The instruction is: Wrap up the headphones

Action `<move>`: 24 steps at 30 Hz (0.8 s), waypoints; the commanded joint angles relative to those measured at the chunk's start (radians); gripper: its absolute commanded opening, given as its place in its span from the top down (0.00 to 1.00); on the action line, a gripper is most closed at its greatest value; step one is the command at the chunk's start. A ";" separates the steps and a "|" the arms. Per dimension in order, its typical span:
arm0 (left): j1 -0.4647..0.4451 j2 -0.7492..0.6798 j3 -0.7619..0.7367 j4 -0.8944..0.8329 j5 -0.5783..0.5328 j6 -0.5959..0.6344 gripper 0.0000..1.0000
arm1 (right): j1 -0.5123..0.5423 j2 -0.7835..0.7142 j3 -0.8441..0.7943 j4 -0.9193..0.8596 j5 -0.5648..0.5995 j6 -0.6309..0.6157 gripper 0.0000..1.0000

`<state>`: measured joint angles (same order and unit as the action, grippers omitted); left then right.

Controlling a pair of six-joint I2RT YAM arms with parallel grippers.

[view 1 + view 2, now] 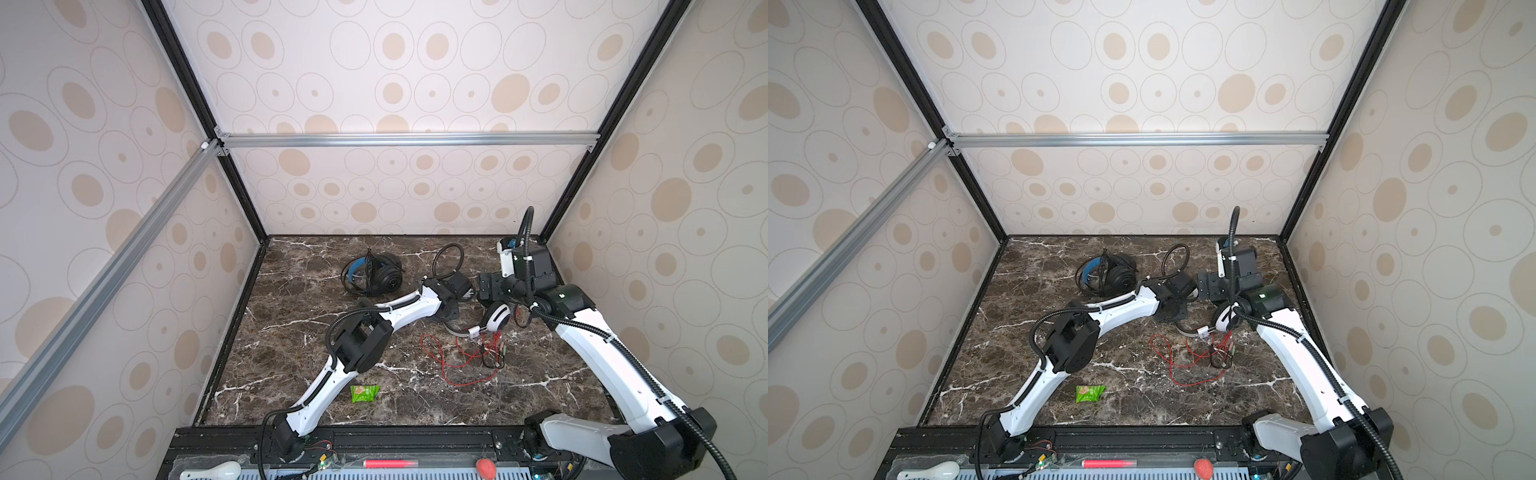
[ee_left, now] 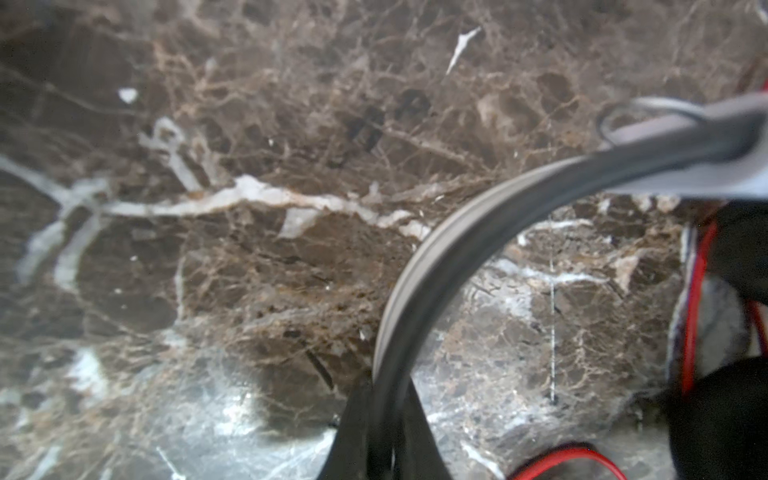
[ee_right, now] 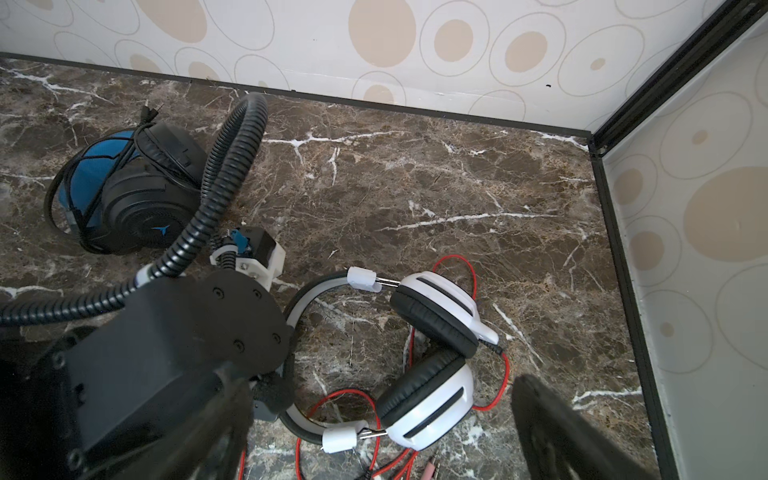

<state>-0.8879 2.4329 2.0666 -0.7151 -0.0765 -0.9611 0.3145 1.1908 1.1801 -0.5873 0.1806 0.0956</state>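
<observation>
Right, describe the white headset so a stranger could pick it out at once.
On the brown marble tabletop, look right of centre for the white over-ear headset with black cushions, its grey headband pinched by the left gripper. Unlike the black headset with the blue band farther back, its red cable sprawls loose.

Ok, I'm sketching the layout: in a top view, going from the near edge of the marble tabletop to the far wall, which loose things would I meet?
green packet → white headphones → black headphones
</observation>
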 commanded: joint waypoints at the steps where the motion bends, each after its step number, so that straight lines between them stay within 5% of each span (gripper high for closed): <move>1: -0.001 0.009 0.013 -0.062 -0.073 0.044 1.00 | 0.008 -0.032 -0.021 -0.022 0.004 0.007 0.00; 11: 0.027 -0.187 0.014 -0.092 -0.224 0.202 1.00 | 0.008 -0.060 -0.054 -0.035 -0.032 0.003 0.01; 24: 0.073 -0.603 -0.171 -0.124 -0.341 0.474 1.00 | 0.011 -0.082 -0.019 0.065 -0.282 0.029 0.04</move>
<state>-0.8497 1.9259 1.9404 -0.8585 -0.3878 -0.5617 0.3153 1.1275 1.1305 -0.5705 -0.0101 0.1116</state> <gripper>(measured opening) 0.068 0.959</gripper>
